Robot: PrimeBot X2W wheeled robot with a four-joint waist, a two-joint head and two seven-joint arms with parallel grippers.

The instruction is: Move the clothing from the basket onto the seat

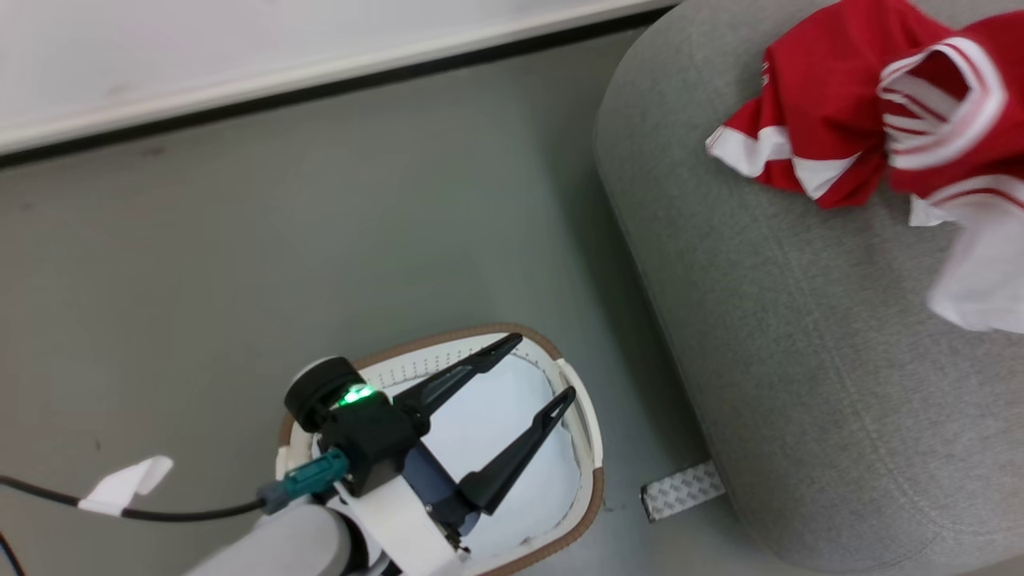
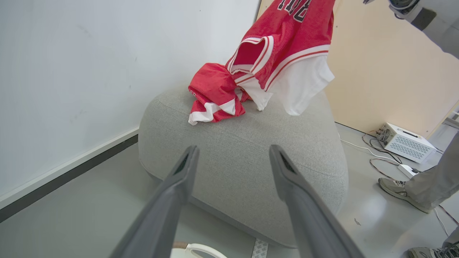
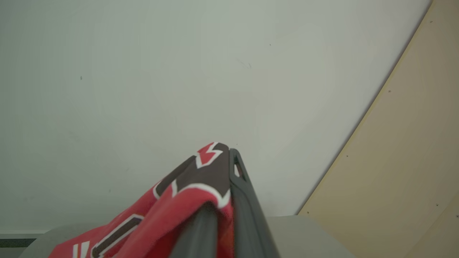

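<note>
While left pincer [image 1: 542,366] gapes over one basket [image 1: 593,488], right pincer [image 3: 226,157] pinches one of two jerseys [image 1: 808,88] above one seat [image 1: 800,360].

Two red garments are showing: a crumpled garment [image 2: 211,93] and a hanging garment [image 2: 287,46]. One seat [image 2: 244,150] is sitting beneath them. One basket [image 1: 588,480] is standing at the head view's six o'clock. Two shoes [image 2: 396,188] and one white box [image 2: 405,141] are showing around the left wrist view's four o'clock.

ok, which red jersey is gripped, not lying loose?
The red fabric jersey with the large white panel, hanging from the shut right gripper. The crumpled red one lies loose on the light-grey upholstered seat.
</note>
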